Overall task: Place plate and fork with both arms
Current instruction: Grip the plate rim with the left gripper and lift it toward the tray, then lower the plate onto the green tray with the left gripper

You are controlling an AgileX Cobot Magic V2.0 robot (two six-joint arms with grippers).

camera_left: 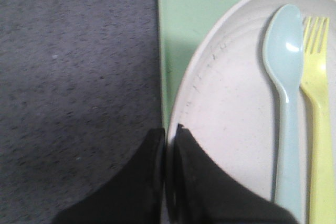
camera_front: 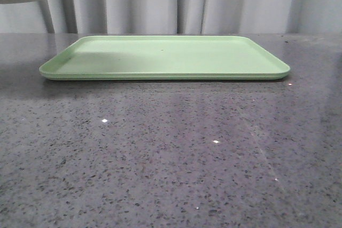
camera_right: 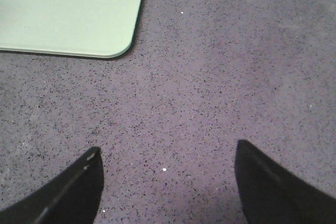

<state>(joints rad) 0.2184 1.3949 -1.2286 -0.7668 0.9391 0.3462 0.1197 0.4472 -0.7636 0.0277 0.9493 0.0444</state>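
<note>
— Speckled grey stone table (camera_front: 160, 158), pale curtains (camera_front: 214, 1) behind it. What lies on it?

— One flat light-green tray (camera_front: 165, 57), bare on top in the front view.

— And the plate (camera_left: 231, 103)?

— Held in the air above the tray's left end; its rim shows at the upper left corner of the front view. The left gripper (camera_left: 169, 145) is clamped on that rim, one finger above it and one below.

— Where is the fork (camera_left: 317, 114)?

— It lies in the plate, tines pointing away from the gripper, just beside a pale blue spoon (camera_left: 287, 103); whether the two touch cannot be told.

— The other arm?

— The right gripper (camera_right: 168, 177) hangs over bare table near the tray's corner, fingers spread wide, holding nothing.
</note>
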